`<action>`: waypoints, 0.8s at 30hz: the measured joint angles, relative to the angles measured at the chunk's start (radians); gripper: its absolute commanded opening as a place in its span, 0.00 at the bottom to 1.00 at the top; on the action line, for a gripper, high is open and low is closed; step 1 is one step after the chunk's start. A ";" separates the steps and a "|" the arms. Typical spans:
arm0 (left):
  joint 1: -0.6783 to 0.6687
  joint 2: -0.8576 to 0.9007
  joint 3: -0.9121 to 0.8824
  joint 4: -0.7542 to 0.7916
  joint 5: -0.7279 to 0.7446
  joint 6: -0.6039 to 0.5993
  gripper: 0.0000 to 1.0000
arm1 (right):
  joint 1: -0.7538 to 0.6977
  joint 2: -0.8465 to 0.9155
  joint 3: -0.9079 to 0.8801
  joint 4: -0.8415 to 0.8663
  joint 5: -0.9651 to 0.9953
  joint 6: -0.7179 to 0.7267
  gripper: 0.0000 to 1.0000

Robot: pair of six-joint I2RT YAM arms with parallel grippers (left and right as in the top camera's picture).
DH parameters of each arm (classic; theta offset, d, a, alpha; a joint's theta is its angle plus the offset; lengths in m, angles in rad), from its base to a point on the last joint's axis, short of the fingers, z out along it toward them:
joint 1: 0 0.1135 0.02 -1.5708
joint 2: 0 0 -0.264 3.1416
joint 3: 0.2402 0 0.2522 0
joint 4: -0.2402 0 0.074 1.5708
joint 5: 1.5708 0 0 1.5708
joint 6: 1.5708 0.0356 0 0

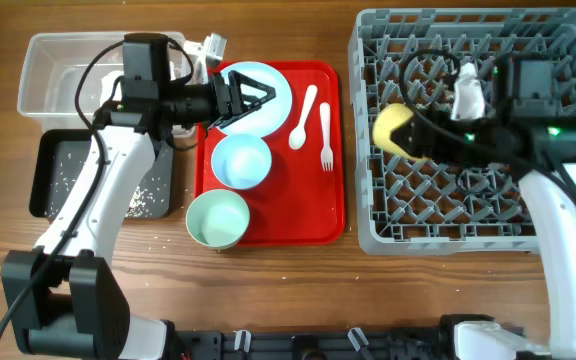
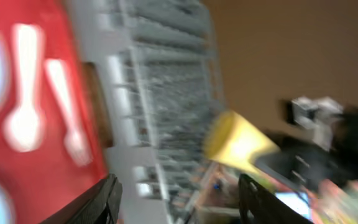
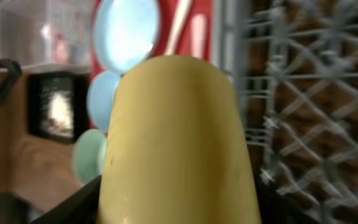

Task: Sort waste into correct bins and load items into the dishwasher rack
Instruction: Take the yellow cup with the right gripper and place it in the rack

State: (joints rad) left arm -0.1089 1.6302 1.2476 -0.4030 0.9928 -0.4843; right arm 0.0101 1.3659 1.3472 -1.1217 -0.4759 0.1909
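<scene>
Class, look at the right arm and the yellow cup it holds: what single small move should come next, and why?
Probably lower the right gripper a little and set the yellow cup down among the pegs. The cup is clamped between the fingers and hangs over the left part of the dishwasher rack, so only placing and release seem left for it.

wooden table, clear tub, black tray, red tray, grey rack

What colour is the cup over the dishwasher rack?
Yellow. The cup shows best in the right wrist view.
</scene>
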 measured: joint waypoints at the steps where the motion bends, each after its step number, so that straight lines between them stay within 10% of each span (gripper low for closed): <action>1: 0.000 0.000 0.000 -0.027 -0.052 0.000 0.56 | 0.010 -0.011 0.012 -0.055 0.042 0.000 0.58; 16: 0.006 -0.144 0.001 -0.199 -0.757 0.105 0.62 | 0.167 0.160 -0.018 -0.317 0.354 0.157 0.58; 24: 0.006 -0.170 0.001 -0.264 -0.875 0.123 0.65 | 0.168 0.256 -0.019 -0.285 0.370 0.161 0.59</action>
State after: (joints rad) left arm -0.1024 1.4605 1.2484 -0.6666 0.1181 -0.3614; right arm 0.1783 1.6222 1.3281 -1.4071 -0.1062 0.3519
